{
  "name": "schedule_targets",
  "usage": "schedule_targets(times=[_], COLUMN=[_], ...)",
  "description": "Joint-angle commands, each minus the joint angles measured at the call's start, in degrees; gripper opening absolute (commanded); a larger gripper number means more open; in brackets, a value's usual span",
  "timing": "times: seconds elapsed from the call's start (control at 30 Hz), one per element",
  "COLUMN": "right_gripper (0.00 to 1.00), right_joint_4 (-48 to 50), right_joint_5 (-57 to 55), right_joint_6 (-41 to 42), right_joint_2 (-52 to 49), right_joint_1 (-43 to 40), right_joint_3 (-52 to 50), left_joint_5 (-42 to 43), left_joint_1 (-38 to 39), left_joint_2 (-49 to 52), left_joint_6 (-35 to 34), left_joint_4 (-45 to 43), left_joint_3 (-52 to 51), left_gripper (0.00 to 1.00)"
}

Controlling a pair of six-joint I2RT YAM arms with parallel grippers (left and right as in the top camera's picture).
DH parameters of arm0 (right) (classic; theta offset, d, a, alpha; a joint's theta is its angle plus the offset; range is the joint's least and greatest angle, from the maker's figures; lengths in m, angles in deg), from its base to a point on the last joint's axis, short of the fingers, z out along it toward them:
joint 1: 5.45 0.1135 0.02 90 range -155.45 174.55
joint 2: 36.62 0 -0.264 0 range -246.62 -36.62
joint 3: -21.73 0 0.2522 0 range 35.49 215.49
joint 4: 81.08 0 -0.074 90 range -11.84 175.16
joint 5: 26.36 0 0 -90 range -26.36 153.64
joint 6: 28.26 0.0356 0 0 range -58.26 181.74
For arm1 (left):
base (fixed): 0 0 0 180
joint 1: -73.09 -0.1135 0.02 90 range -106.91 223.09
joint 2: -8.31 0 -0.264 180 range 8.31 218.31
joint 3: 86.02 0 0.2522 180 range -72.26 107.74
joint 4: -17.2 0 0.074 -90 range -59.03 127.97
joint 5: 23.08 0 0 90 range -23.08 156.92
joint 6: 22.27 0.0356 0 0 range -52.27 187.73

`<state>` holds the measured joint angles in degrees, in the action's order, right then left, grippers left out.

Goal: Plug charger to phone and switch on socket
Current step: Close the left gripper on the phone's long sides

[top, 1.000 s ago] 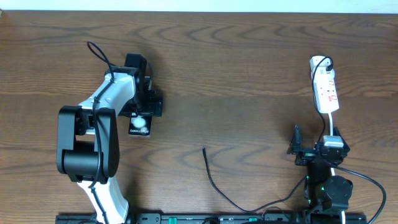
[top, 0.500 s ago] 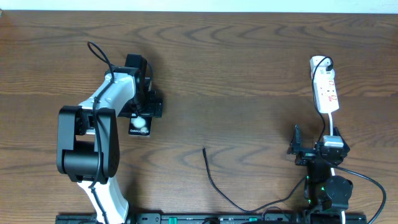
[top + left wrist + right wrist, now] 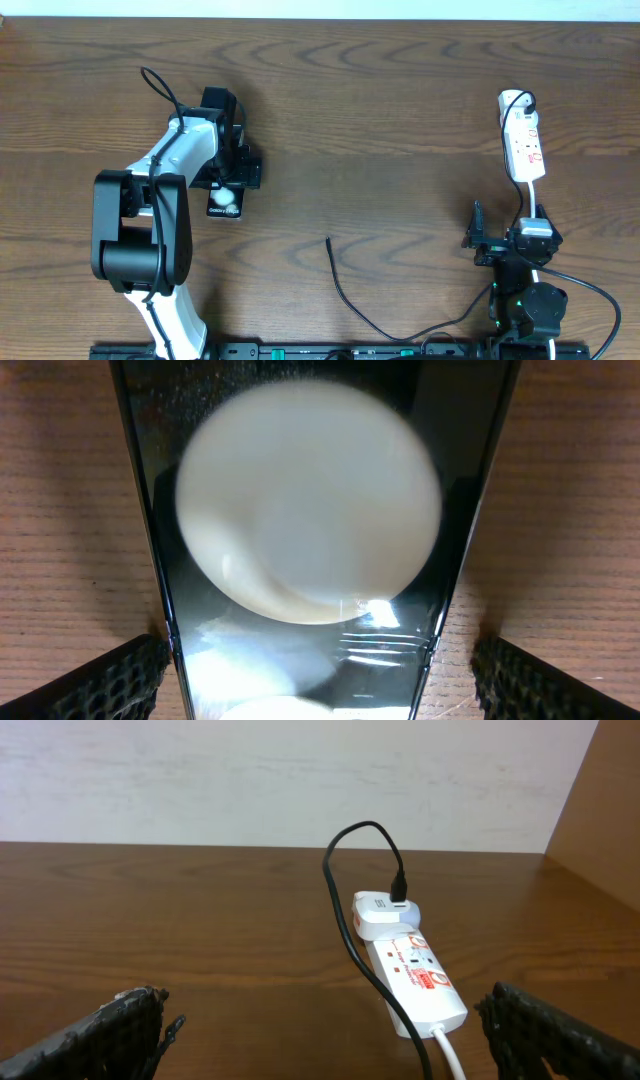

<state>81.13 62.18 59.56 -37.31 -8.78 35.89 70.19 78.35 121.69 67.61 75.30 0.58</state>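
Overhead looks straight down; left wrist close above phone [image 3: 310, 540], right wrist faces socket [image 3: 415, 975].

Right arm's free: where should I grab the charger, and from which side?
Grip the charger just behind its plug tip, coming straight down and closing across the cable. That end stretch lies flat and nearly straight on the table; a short hold likely keeps the tip steady for the phone.

Little text is proving readable: the phone [image 3: 226, 204] is showing tiny white lettering starting 'Galaxy' at its 6 o'clock end, and the socket [image 3: 524, 148] is bearing red markings, the latter illegible.
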Motion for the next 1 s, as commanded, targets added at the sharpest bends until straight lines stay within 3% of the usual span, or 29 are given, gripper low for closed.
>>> schedule_targets(times=[0.0, 0.97], right_gripper=[0.99, 0.99], right_joint_4=[-0.2, -0.2], right_joint_5=[0.2, 0.2], right_joint_6=[-0.5, -0.5], right_joint_2=[0.3, 0.3], right_joint_1=[-0.3, -0.3], right_joint_3=[-0.1, -0.1], left_joint_5=[-2.6, -2.6], left_joint_1=[0.0, 0.0], left_joint_2=[2.4, 2.4], left_joint_6=[0.3, 0.5], left_joint_4=[-0.1, -1.4], left_joint_3=[-1.4, -1.4], left_gripper=[0.98, 0.98])
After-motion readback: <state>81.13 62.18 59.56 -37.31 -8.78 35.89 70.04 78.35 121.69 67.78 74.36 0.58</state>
